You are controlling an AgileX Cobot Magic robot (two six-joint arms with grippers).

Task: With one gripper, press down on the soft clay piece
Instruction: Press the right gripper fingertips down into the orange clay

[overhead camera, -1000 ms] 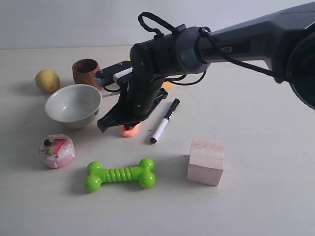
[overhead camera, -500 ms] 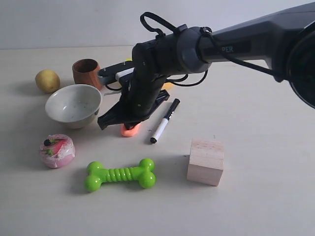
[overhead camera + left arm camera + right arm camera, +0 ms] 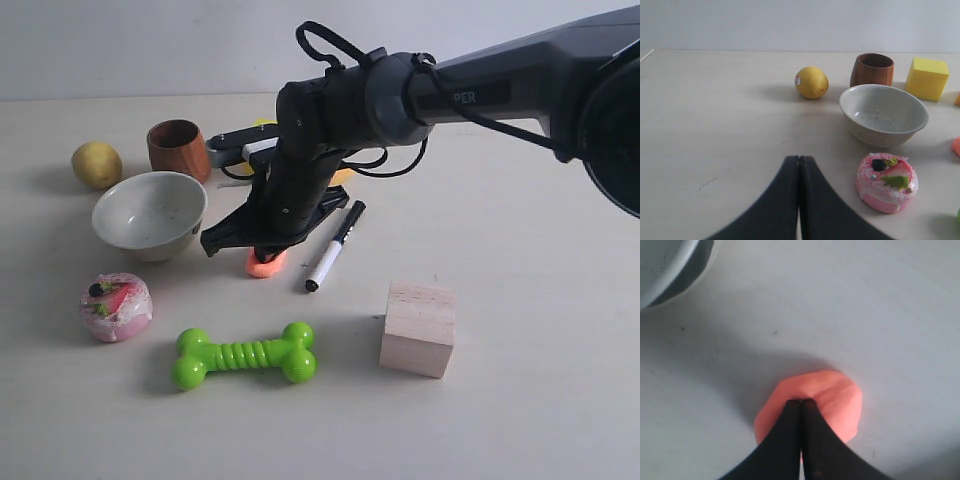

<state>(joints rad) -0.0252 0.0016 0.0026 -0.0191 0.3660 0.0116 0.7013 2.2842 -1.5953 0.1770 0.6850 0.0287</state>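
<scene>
The soft clay piece [image 3: 266,264] is a small salmon-orange lump lying on the table between the bowl and the marker pen. My right gripper [image 3: 262,251] reaches across from the right and stands over it. In the right wrist view the jaws are pressed together, and the right gripper [image 3: 800,401] has its tips resting on top of the clay piece [image 3: 832,395], near its middle. My left gripper [image 3: 799,157] is shut on nothing, well above bare table, and does not show in the exterior view.
A white bowl [image 3: 150,212], a wooden cup [image 3: 176,146] and a lemon [image 3: 96,164] stand left of the clay. A pink cake toy [image 3: 116,306] and green bone toy [image 3: 244,354] lie nearer the front. A marker pen [image 3: 335,245] and wooden block [image 3: 418,327] are to the right. A yellow cube [image 3: 926,78] sits behind.
The right arm's wrist has shifted slightly to the right in the exterior view. The gripper stays over the clay, which has not moved.
</scene>
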